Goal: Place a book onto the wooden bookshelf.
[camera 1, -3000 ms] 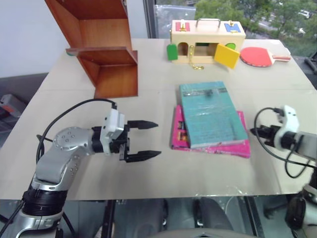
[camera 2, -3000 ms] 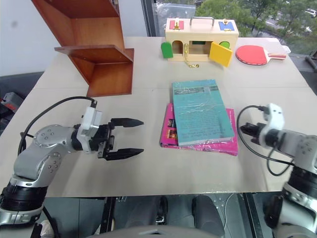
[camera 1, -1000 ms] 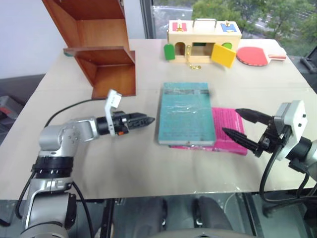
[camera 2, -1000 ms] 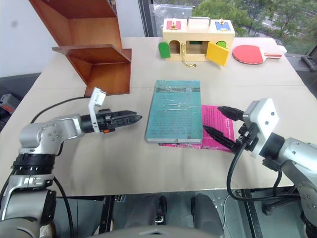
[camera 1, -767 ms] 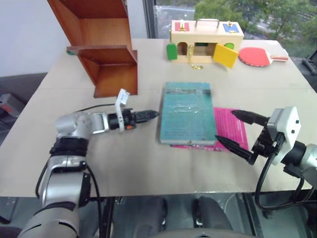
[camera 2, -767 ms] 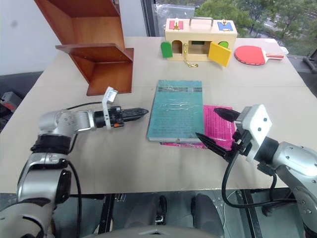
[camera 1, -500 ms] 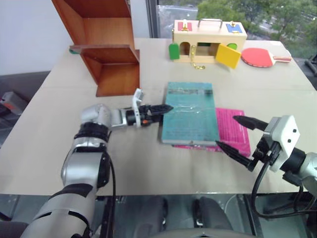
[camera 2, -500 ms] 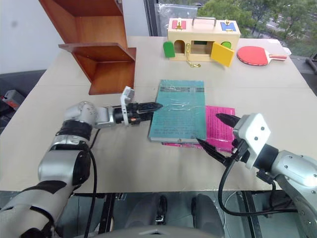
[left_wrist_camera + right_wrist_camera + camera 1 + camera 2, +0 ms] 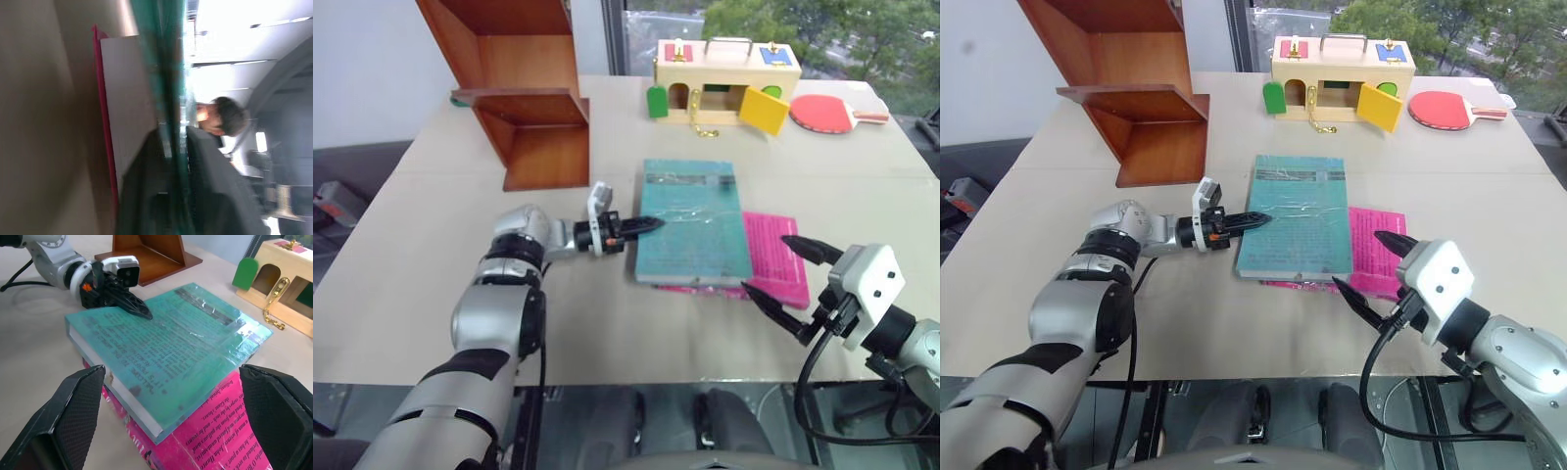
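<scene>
Book (image 9: 1295,215) — its left cover edge between closed left fingers (image 9: 1252,219).

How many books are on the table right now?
2. The teal book lies mid-table, its left edge pinched by the left pincer; the pink book lies under it, sticking out to the right. Others could be hidden beneath.

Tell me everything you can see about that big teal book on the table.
The book is thick, with a glossy teal-green cover carrying dark fine print, shiny as if wrapped in film, and pale page edges. It lies flat and closed on the beige table, resting on a thinner pink book that sticks out to one side. The left tool is shut on the cover at its edge. The right tool stands open near its corner, not touching.
</scene>
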`<action>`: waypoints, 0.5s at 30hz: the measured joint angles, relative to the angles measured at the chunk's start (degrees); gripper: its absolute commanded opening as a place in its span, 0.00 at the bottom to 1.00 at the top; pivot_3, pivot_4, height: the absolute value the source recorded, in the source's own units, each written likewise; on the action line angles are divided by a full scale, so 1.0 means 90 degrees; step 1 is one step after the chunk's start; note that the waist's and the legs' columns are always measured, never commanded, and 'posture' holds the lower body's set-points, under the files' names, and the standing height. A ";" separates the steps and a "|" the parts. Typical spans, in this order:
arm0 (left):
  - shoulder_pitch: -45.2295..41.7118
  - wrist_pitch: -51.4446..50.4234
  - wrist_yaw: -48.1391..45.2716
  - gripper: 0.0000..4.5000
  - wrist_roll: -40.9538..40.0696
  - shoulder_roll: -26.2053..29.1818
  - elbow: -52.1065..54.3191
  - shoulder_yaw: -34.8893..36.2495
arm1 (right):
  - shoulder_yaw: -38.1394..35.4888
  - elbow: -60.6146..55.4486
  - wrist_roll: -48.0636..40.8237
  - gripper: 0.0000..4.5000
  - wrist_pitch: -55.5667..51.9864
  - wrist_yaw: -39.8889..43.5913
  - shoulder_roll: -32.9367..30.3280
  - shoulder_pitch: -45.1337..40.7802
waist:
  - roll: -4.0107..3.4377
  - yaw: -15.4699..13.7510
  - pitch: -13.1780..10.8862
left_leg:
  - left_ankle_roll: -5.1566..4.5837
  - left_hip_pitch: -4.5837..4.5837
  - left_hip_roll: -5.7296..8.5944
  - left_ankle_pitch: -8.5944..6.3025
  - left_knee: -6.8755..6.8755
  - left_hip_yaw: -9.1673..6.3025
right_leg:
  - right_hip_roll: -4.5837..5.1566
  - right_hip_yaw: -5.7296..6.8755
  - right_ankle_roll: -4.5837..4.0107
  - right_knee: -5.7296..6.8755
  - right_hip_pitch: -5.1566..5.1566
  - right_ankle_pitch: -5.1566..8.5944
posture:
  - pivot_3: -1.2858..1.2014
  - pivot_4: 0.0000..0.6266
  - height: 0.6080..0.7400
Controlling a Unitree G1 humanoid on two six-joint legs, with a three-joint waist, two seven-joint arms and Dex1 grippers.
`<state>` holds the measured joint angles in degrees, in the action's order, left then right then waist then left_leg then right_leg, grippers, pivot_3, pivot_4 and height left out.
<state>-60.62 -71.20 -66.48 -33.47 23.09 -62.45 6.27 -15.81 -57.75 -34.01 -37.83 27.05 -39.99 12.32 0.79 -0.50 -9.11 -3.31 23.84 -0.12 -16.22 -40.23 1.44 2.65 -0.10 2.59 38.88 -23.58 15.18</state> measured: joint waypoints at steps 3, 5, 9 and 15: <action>0.0041 -0.0471 -0.0080 0.00 -0.0050 0.0419 0.0335 0.0063 | 0.0042 0.0000 -0.0007 1.00 0.0038 -0.0039 0.0110 0.0073 | 0.0006 0.0075 -0.0004 | 0.0001 0.0000 -0.0005 0.0000 0.0000 -0.0002 | -0.0004 -0.0001 0.0000 0.0003 -0.0002 0.0000 | 0.52 0.24 1.00; 0.0148 -0.0733 -0.0107 0.00 -0.0151 0.0709 0.0887 0.0202 | 0.0122 0.0001 -0.0006 1.00 0.0060 -0.0063 0.0155 0.0080 | 0.0005 0.0102 -0.0004 | 0.0003 0.0000 -0.0006 0.0002 0.0000 -0.0002 | -0.0001 -0.0003 0.0000 0.0003 -0.0002 0.0000 | 0.52 0.24 1.00; 0.0305 -0.1480 -0.0013 0.00 -0.0673 0.0864 0.1990 0.0689 | 0.0274 0.0042 -0.0004 1.00 0.0119 -0.0068 0.0274 -0.0009 | 0.0013 0.0060 -0.0008 | 0.0003 0.0004 -0.0004 0.0002 -0.0005 -0.0004 | 0.0009 -0.0005 0.0000 0.0002 0.0000 0.0000 | 0.52 0.24 1.00; 0.1068 -0.1994 0.1115 0.00 -0.0926 0.0408 0.3311 0.1258 | 0.0559 0.0561 0.0143 1.00 0.0348 0.0051 0.0340 -0.0377 | 0.0009 0.0029 -0.0005 | 0.0005 -0.0003 -0.0002 0.0003 -0.0006 -0.0004 | 0.0015 -0.0029 0.0000 0.0007 0.0001 0.0000 | 0.52 0.24 1.00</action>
<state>-51.01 -89.15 -56.44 -41.81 26.75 -32.65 17.59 -10.77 -52.70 -32.72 -34.70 27.51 -36.93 8.93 0.88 -0.24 -9.16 -3.26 23.81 -0.14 -16.19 -40.29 1.40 2.78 -0.36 2.59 38.94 -23.56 15.17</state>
